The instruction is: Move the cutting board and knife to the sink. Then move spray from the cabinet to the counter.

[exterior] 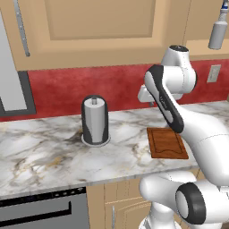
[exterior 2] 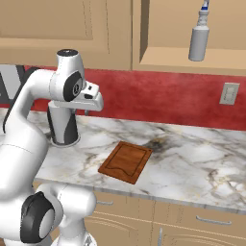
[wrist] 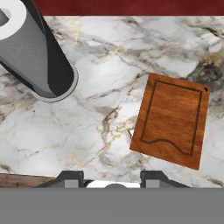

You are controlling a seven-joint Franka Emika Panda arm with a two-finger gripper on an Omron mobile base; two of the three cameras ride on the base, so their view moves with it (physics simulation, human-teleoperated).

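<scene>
The board (wrist: 171, 124) lies flat near the worktop's (exterior: 40, 152) front edge. The claw (wrist: 113, 178) hangs above, part-open and empty. Lying flush, the board offers no lip, so fingers may skid off.

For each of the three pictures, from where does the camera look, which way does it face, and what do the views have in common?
Left base view: behind the arm's left, facing the red backsplash; white arm at right, gripper.
Right base view: behind its right, same wall; arm at left.
Hand view: looks down on the white-grey marble counter; dark fingertips at bottom.
Shared by all: flat reddish-brown wooden cutting board and fat grey cylinder with dark sides. Both base views: slim grey spray bottle on the tan cabinet ledge.
</scene>
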